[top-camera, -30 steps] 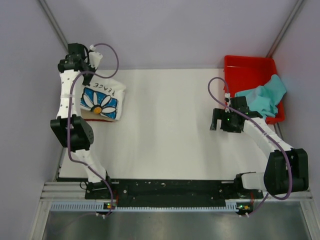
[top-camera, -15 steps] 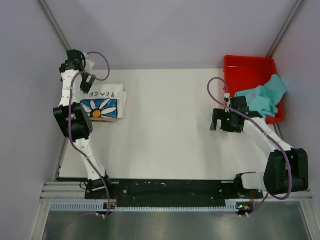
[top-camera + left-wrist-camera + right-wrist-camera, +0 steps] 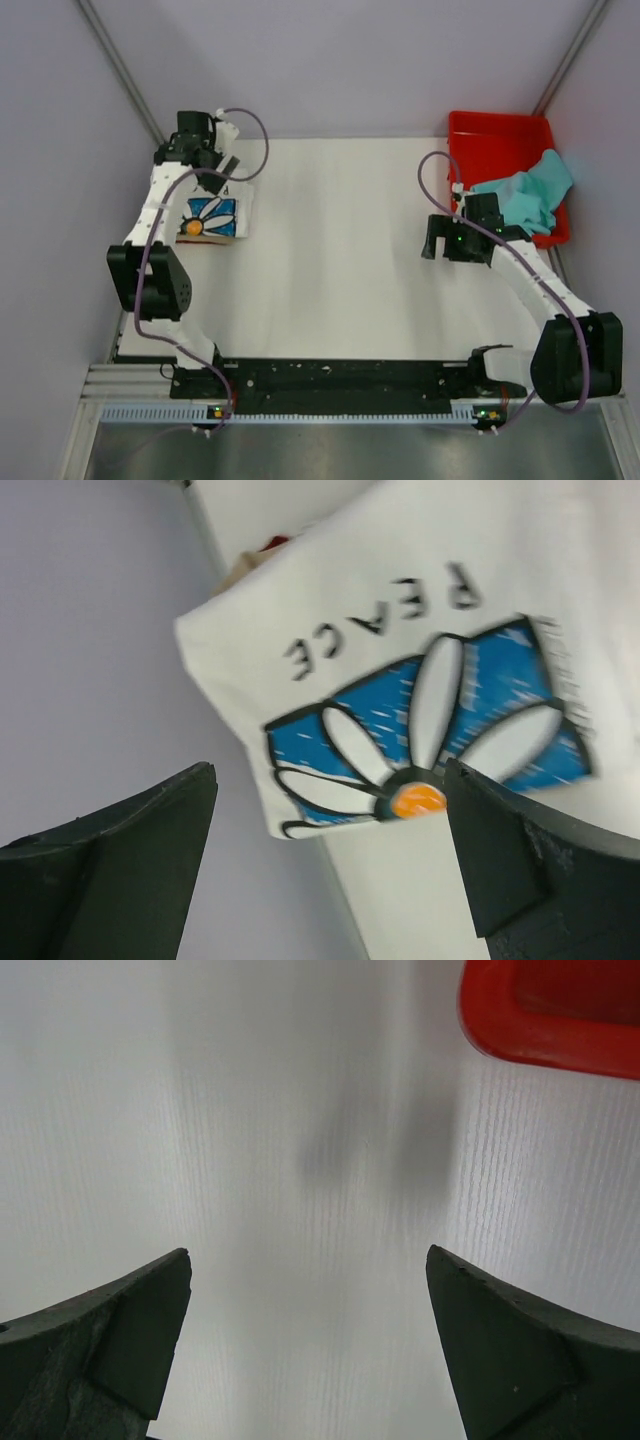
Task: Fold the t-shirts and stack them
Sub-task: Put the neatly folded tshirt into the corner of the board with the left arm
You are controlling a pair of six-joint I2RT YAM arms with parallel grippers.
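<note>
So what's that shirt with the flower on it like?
It's a white t-shirt, soft cloth, folded into a neat small rectangle. Its top shows a daisy with white petals on blue, an orange middle, and PEACE in black letters. It lies flat at the table's far left, on a tan cloth peeking out underneath. The left arm's fingers hang open above it, not touching.

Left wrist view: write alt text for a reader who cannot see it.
A folded white t-shirt, printed with a blue-and-white daisy and the word PEACE, lies beneath the open left gripper, whose two dark fingers frame the bottom corners.
</note>
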